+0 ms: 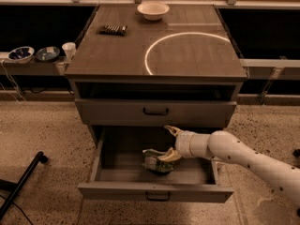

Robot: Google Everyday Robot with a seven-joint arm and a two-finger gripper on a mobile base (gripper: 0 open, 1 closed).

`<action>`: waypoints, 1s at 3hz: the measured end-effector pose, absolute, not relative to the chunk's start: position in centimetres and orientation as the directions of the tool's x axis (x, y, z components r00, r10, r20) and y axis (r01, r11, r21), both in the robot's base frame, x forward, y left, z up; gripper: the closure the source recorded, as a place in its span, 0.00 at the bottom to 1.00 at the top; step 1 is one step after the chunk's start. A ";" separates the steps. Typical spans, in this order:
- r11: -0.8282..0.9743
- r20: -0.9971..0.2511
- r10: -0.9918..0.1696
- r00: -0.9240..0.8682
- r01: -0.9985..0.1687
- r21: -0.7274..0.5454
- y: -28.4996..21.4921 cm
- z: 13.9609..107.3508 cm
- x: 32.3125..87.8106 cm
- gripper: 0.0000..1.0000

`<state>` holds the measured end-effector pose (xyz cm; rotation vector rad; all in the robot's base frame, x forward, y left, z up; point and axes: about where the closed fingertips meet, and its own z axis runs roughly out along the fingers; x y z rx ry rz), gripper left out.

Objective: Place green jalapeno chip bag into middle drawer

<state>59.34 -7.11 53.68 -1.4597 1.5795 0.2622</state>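
The crinkly light-green foil chip bag (155, 162) rests inside the pulled-out grey middle drawer (112, 192). The white end effector (169, 143) hangs just above it, fingers spread in release, lower one touching the bag, likely so it settles gently.

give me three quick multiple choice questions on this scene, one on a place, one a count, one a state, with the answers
1. Where does the green jalapeno chip bag lie?
A. on the side shelf
B. in the middle drawer
C. on the floor

2. How many bowls stand on the cabinet top?
A. one
B. two
C. three

3. How is the upper drawer?
A. pulled out
B. shut
C. taken away

Answers:
1 B: the bag lies in the pulled-out drawer, with the open gripper inside the drawer at the bag.
2 A: only the white bowl is there.
3 B: its front sits flush with the cabinet.
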 end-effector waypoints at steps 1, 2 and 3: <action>0.279 -0.698 -0.703 0.136 -0.850 -0.446 -11.4 57.4 55.4 0.23; 0.282 -0.665 -0.738 0.120 -0.840 -0.464 -16.1 61.5 50.6 0.11; 0.302 -0.662 -0.743 0.097 -0.834 -0.461 -17.7 61.6 49.8 0.00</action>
